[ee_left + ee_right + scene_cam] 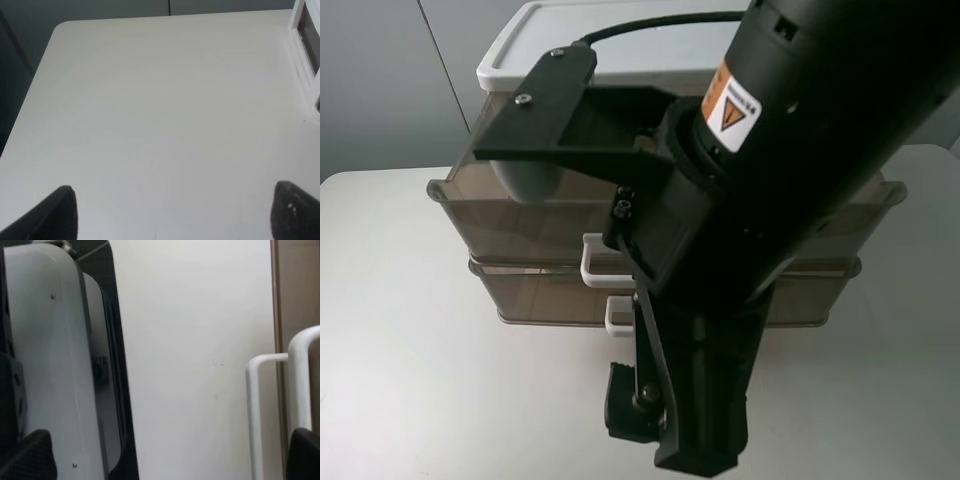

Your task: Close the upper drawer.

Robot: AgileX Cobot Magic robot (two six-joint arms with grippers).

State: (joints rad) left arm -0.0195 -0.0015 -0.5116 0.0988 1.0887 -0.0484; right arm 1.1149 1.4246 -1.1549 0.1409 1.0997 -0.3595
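Note:
The upper drawer (520, 215) is smoky translucent and stands pulled out from under the white top (620, 40). Its white loop handle (592, 262) shows just left of my right arm. My right gripper (670, 425) hangs low in front of the drawers, below both handles. In the right wrist view the right gripper (165, 460) is open and empty. One fingertip (305, 450) sits right by two white loop handles (300, 370); I cannot tell which belongs to which drawer. My left gripper (175, 212) is open over bare table, empty.
The lower drawer (540, 295) with its own white handle (618, 318) sits slightly out beneath the upper one. My black right arm (800, 150) covers the middle and right of the unit. The white table (410, 380) lies around it.

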